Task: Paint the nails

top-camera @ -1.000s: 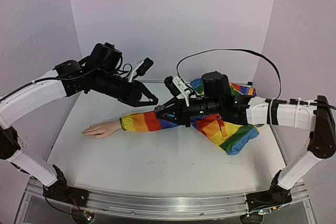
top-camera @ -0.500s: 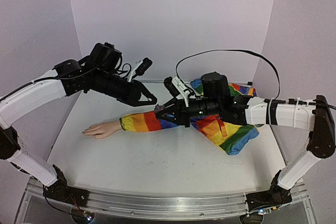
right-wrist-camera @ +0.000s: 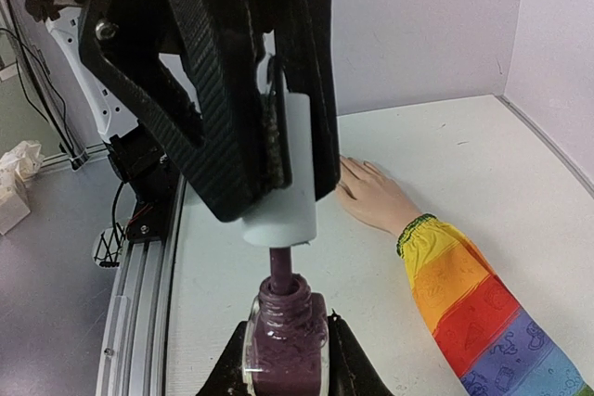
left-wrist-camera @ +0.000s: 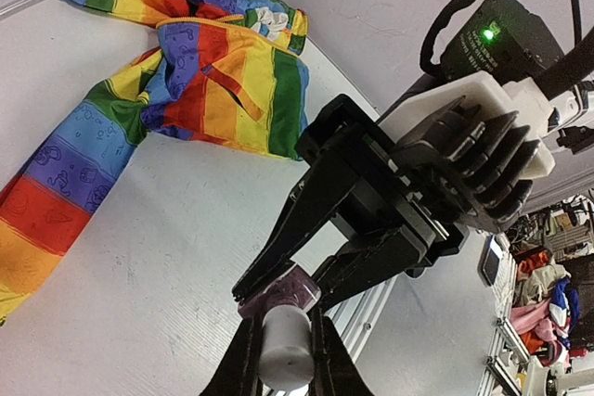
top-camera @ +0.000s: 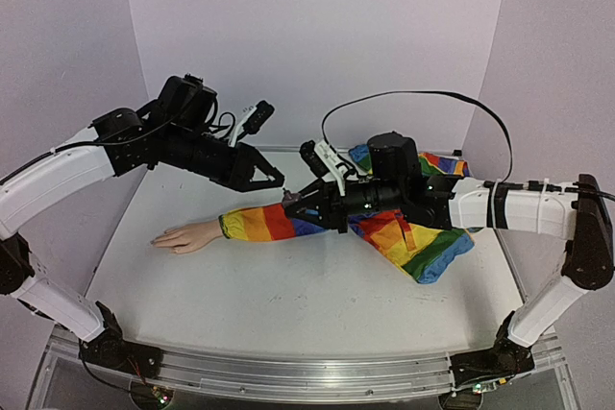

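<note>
Jaws of the left gripper (top-camera: 273, 180) are clamped narrowly on a white cylindrical cap (right-wrist-camera: 282, 187), and jaws of the right gripper (top-camera: 294, 202) are closed around a small bottle of dark purple polish (right-wrist-camera: 283, 324). The two grippers meet tip to tip above the middle of the table (top-camera: 288, 304). The right wrist view shows the cap raised a little above the bottle's neck, with a thin dark stem running from the cap down into the opening, so the brush end is hidden inside the bottle. A pale mannequin hand (top-camera: 186, 235) lies flat on the table, below and to the left of the meeting point in the overhead view and well apart from both grippers. Its long axis runs left to right across the table, with the fingers pointing to the left side and a rainbow-striped sleeve (top-camera: 264, 223) trailing to the right under the right arm. The nails (top-camera: 159, 239) sit at that far left end and are too small to make out. Judging from this layout, the left arm, which holds the brush, is the nearer one. It would need to lift the brush clear, then travel left and downward along the sleeve's line to reach the fingertips.
</note>
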Robot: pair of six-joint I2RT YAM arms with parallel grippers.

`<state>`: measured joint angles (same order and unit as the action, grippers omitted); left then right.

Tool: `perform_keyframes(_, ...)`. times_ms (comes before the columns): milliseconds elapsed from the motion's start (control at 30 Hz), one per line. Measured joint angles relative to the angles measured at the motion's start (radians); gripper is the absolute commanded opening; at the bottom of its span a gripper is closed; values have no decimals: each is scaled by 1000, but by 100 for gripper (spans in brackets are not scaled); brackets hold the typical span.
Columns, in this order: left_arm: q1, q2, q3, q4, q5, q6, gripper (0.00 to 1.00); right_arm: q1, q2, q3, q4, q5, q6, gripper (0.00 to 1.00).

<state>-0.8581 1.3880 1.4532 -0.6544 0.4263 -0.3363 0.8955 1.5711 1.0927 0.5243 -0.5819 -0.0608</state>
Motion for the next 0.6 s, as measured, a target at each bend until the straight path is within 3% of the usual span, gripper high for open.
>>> perform_keyframes(600, 8, -34, 0, -1, -12, -2, 0, 0, 0, -14, 21, 19, 1, 0)
